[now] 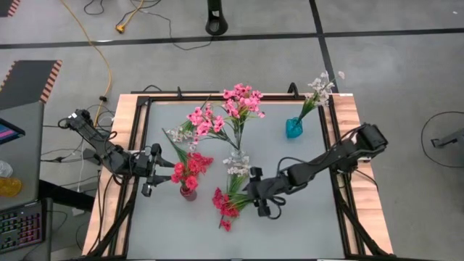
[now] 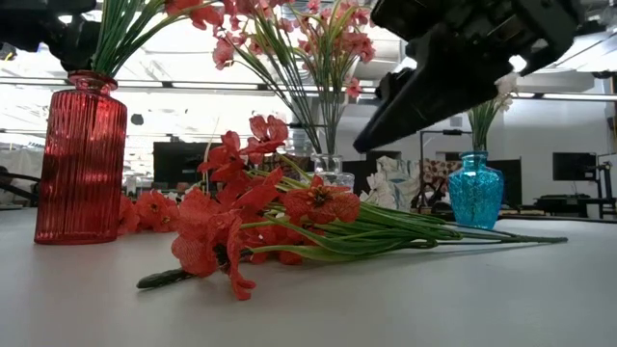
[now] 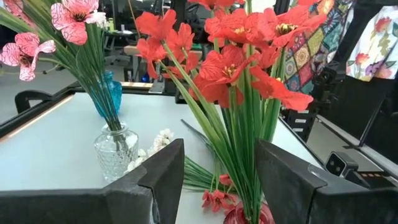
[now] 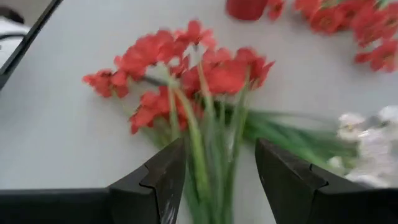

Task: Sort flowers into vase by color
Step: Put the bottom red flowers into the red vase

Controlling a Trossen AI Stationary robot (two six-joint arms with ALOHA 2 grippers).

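Note:
A red vase (image 1: 188, 192) (image 2: 80, 159) stands near the table's left side and holds a bunch of red flowers (image 1: 191, 167) (image 3: 236, 68). My left gripper (image 1: 162, 172) (image 3: 219, 180) is open beside it, a finger on each side of the green stems (image 3: 245, 155) above the vase mouth, apart from them. More red flowers (image 1: 227, 203) (image 2: 260, 222) (image 4: 180, 68) lie flat on the table near its front. My right gripper (image 1: 255, 196) (image 4: 219, 174) hovers open over their stems (image 4: 208, 168), fingers either side of them.
A clear glass vase (image 1: 237, 156) (image 3: 116, 149) at the table's middle holds pink flowers (image 1: 230, 109). A blue vase (image 1: 293, 128) (image 2: 475, 191) at the far right holds white flowers (image 1: 319, 88). Loose white sprigs (image 1: 181, 135) (image 1: 236, 170) lie on the table. A raised frame (image 1: 138, 101) borders it.

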